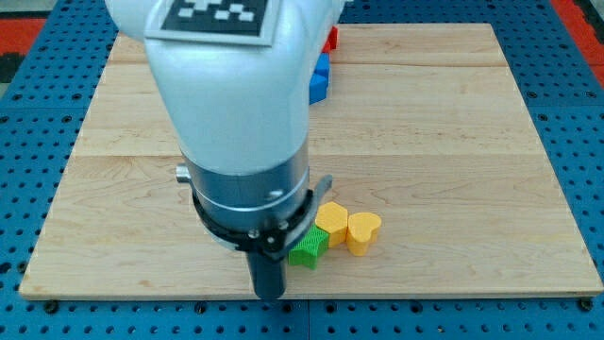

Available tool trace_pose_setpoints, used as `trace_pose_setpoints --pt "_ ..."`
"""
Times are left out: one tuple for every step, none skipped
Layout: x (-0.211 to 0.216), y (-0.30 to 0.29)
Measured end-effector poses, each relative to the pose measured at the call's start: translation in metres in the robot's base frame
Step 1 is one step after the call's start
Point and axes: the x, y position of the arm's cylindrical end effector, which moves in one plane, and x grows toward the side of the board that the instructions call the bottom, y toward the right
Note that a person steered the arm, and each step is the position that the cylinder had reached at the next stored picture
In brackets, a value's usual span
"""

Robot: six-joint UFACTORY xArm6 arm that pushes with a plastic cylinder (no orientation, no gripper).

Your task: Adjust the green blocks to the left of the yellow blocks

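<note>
In the lower centre of the frame, my tip point(270, 295) is seen at the end of the dark rod, which carries no jaws to open or close, set just left of and touching or nearly touching the green block point(308, 247), probably for a nudge. Only one green block is visible, pressed against the yellow hexagonal block point(331, 222), with the yellow heart-shaped block point(363, 232) to its right. The wooden board point(453, 142) is otherwise occupied only by two blue blocks point(320, 79) and a red block point(331, 40) at upper centre, largely hidden by the arm, well clear.
</note>
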Motion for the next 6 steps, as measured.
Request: trace_pose_setpoints --pt "0.0 0.017" --pt "-0.014 0.025" --pt "-0.023 0.025" --pt "-0.025 0.025" --pt "-0.021 0.029" --pt "-0.007 0.023"
